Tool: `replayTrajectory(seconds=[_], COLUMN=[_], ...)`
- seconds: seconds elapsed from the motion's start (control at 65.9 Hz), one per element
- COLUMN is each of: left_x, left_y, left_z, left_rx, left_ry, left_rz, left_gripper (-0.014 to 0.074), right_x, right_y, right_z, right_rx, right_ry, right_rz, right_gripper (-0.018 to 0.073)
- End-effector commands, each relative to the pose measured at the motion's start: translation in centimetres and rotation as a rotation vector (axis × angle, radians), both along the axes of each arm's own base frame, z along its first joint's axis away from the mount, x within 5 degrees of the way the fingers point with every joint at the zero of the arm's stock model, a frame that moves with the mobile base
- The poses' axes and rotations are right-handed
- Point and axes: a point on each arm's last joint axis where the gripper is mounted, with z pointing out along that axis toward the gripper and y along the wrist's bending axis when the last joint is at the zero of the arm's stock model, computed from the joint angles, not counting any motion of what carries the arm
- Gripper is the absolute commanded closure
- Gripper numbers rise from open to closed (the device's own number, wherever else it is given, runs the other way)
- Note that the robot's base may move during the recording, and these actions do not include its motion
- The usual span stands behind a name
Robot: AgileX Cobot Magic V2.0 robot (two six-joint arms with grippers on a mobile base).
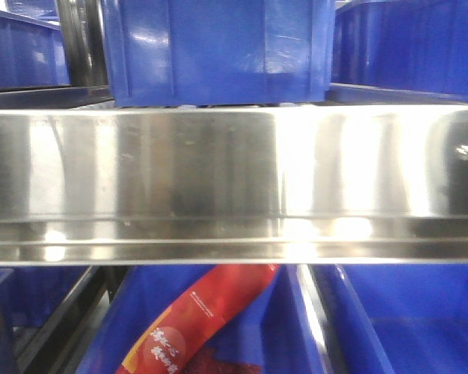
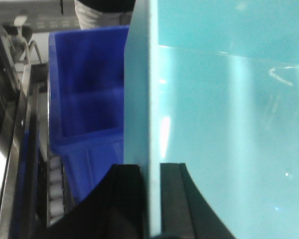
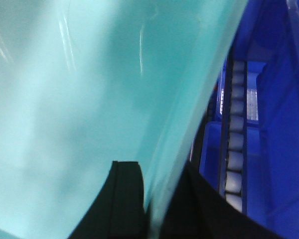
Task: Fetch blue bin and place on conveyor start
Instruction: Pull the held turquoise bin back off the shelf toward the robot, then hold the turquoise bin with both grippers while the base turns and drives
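Note:
The blue bin (image 2: 224,124) fills the left wrist view as a light aqua wall seen edge-on. My left gripper (image 2: 152,199) is shut on that wall, one black finger (image 2: 127,199) outside and the other inside. In the right wrist view the blue bin (image 3: 79,89) again fills most of the frame, tilted. My right gripper (image 3: 157,209) is shut on its opposite wall, with one finger (image 3: 124,199) against the inner face. Neither gripper nor the aqua bin shows in the front view. The conveyor start is out of view.
A shiny steel shelf rail (image 1: 234,187) spans the front view close up. Dark blue ribbed bins (image 1: 218,47) sit above and below it, one holding a red packet (image 1: 210,312). Another dark blue bin (image 2: 89,89) and white rollers (image 3: 234,164) lie beside the aqua bin.

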Motion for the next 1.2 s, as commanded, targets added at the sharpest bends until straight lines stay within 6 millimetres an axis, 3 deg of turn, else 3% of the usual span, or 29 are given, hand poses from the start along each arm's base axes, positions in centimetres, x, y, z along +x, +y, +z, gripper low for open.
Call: replayTrajectory(seconds=[0.0, 0.607, 1.184], left_x=[-0.4, -0.3, -0.3], left_y=[0.0, 0.0, 0.1], left_z=[1.6, 1.5, 1.5], left_rx=[-0.063, -0.062, -0.05], left_ry=[-0.105, -0.102, -0.106], left_rz=[-0.011, -0.011, -0.006], left_gripper=[0.0708, 0.0708, 0.0708], right_x=[-0.6, 1.1, 1.1], right_y=[-0.5, -0.2, -0.2], right_z=[0.9, 2.1, 2.2], right_rx=[-0.039, 0.002, 0.004], right_ry=[-0.049, -0.253, -0.266], right_rz=[0.002, -0.017, -0.018], right_gripper=[0.0712, 0.0712, 0.0712])
